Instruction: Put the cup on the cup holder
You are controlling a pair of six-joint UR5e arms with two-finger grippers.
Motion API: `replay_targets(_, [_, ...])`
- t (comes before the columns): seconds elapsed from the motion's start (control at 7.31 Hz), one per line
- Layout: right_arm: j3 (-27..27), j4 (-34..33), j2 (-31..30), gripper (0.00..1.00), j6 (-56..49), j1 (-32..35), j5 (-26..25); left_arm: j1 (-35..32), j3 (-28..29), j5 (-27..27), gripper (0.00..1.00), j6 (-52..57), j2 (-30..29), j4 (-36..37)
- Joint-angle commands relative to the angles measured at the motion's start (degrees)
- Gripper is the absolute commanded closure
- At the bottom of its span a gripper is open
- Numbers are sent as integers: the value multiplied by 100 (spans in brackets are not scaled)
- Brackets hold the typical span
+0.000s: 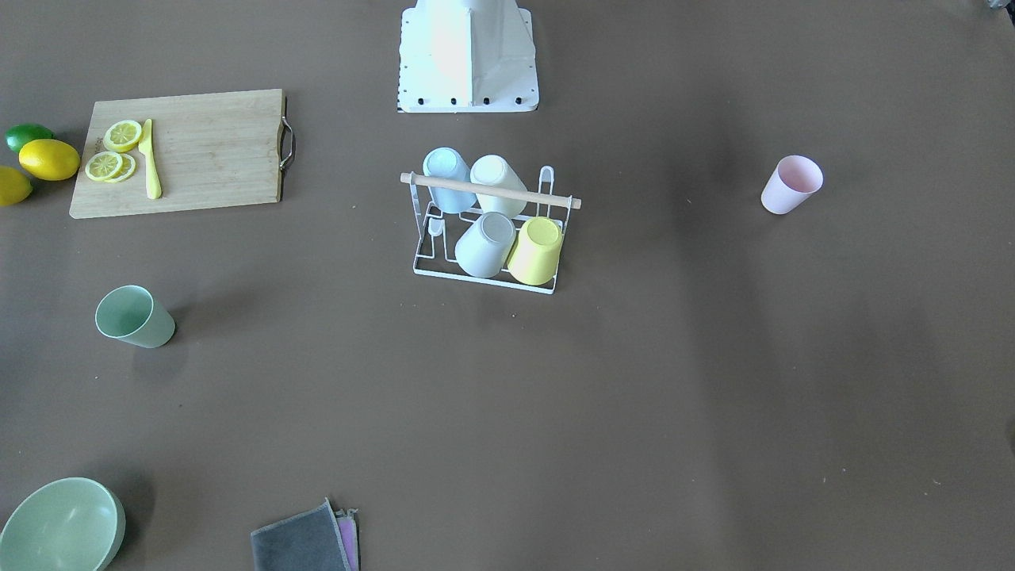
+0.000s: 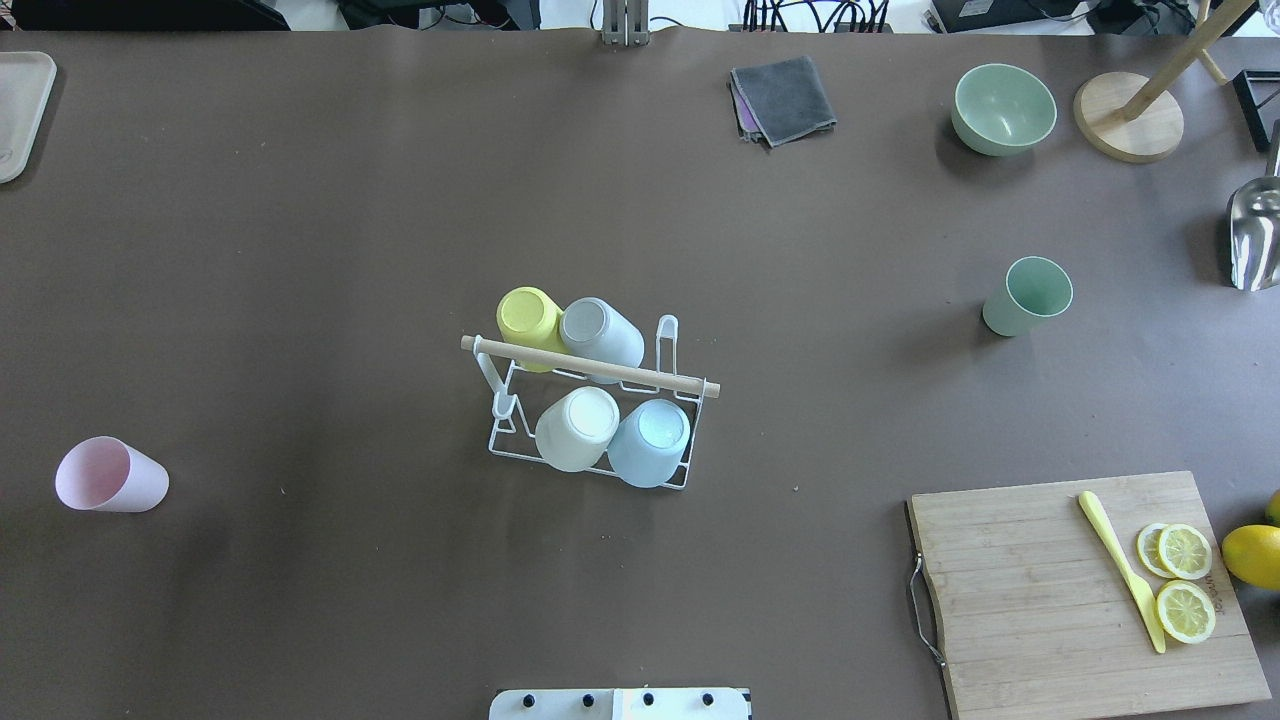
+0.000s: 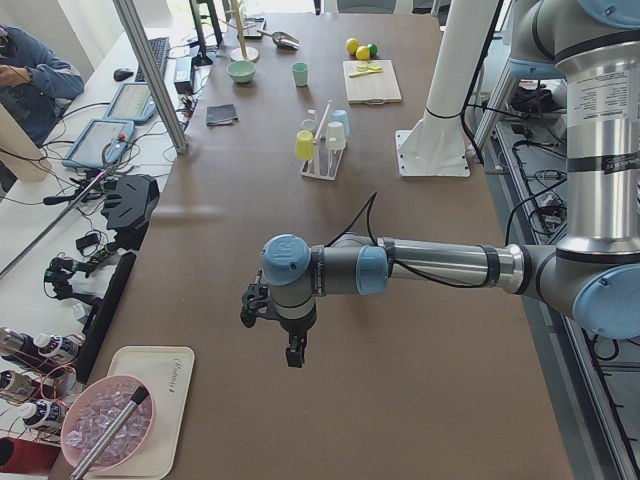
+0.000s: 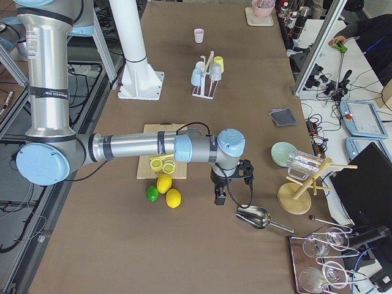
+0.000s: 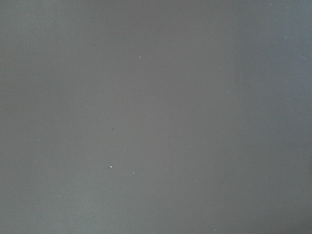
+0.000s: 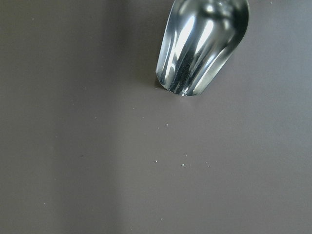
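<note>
I couldn't tell if my left tool (image 3: 292,357) was clenched. I reckoned the pink cup (image 2: 115,478) needed inverting squarely onto a free prong (image 2: 503,404) of the cup holder (image 2: 590,367).

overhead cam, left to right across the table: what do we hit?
Beige tray → pink cup → cup holder → grey cloth → green cup → round wooden base → metal scoop. Left out because they overlap others in the order: green bowl, cutting board, lemon.
</note>
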Motion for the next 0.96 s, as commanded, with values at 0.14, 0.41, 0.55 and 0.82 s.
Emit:
replay_targets(0.14, [-27, 1, 20, 0, 22, 11, 3, 0, 0, 0, 1, 0, 0, 9])
replay_targets(0.41, [-36, 1, -6, 0, 22, 11, 3, 0, 0, 0, 1, 0, 0, 0])
replay_targets(0.55, [-45, 1, -6, 0, 22, 11, 3, 8, 0, 0, 1, 0, 0, 0])
replay_targets(0.82, [-45, 1, -15, 0, 13, 11, 3, 0, 0, 0, 1, 0, 0, 0])
